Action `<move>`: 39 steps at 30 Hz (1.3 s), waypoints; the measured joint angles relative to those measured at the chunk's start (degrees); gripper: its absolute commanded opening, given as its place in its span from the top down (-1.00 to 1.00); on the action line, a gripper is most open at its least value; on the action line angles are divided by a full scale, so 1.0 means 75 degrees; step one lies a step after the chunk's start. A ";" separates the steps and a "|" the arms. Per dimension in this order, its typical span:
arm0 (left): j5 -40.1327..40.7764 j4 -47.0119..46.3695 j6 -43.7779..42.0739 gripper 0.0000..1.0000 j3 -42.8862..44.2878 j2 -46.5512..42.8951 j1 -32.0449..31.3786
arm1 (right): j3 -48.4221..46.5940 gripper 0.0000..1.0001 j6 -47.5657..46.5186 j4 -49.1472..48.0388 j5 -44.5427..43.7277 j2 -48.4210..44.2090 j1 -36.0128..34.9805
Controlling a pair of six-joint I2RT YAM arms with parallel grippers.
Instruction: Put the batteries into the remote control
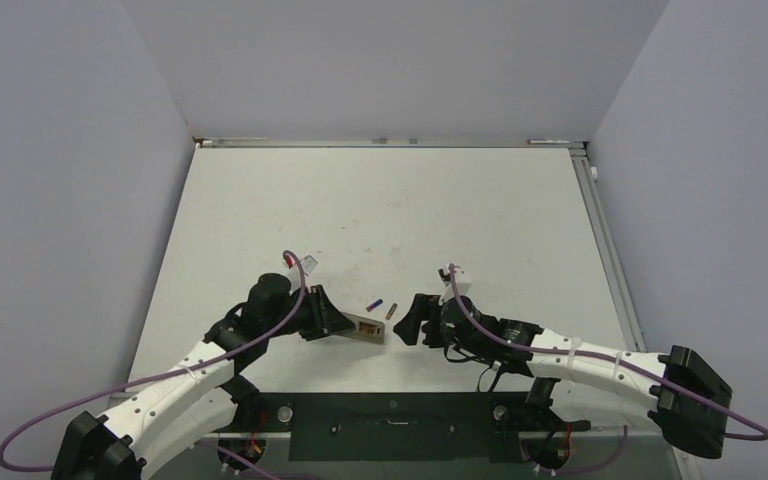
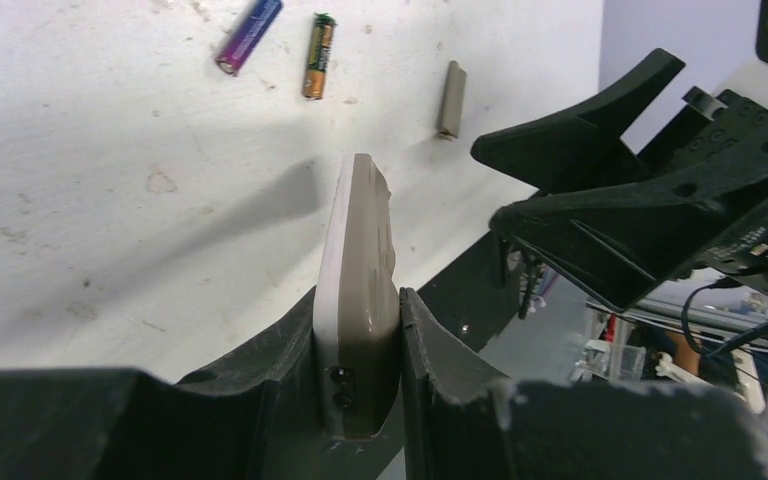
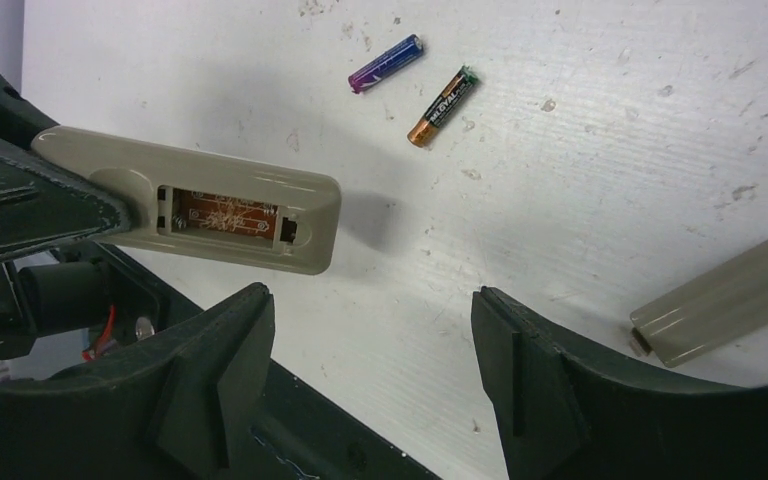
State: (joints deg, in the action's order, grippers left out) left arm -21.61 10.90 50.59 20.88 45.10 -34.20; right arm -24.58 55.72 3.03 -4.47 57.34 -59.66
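My left gripper [image 1: 332, 322] is shut on one end of the remote control [image 1: 366, 330] and holds it on edge just above the table. In the left wrist view the remote [image 2: 360, 260] is pinched between my fingers [image 2: 430, 350]. Its greyish-beige back [image 3: 190, 200] faces my right gripper, and the open battery recess [image 3: 225, 215] shows a brown board and no batteries. The purple-blue battery [image 1: 374, 304] [image 3: 387, 63] and the brownish-gold battery [image 1: 392, 311] [image 3: 444, 105] lie side by side on the table beyond the remote. My right gripper [image 1: 410, 322] [image 3: 370, 300] is open and empty, close to the remote's free end.
The loose beige battery cover [image 3: 725, 300] [image 2: 450, 98] lies on the table by my right gripper. A black base plate [image 1: 390, 420] runs along the near edge. Grey walls close in the white table [image 1: 380, 210] on three sides.
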 measured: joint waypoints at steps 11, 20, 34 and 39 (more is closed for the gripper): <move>-0.0761 -0.2014 0.1358 1.00 -0.1035 0.0029 -0.0032 | -0.0708 -0.43 -0.0734 0.1314 -0.0507 -0.0003 0.0000; -0.0746 -0.3395 0.2212 1.00 -0.1361 0.0455 -0.0099 | -0.0723 -0.45 -0.0845 0.1859 -0.0699 -0.0329 0.0003; 0.0015 -0.4873 0.3034 1.00 -0.1769 0.1521 -0.0819 | -0.0723 -0.46 -0.0866 0.1955 -0.0702 -0.0495 0.0000; 0.0373 -0.5321 0.3226 1.00 -0.1839 0.1900 -0.1072 | -0.0723 -0.46 -0.0866 0.1955 -0.0705 -0.0664 0.0000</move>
State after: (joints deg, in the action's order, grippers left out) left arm -18.81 -29.02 74.78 7.09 59.35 -42.24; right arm -30.00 49.23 17.69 -9.76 52.36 -59.66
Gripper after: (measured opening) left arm 0.227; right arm 0.728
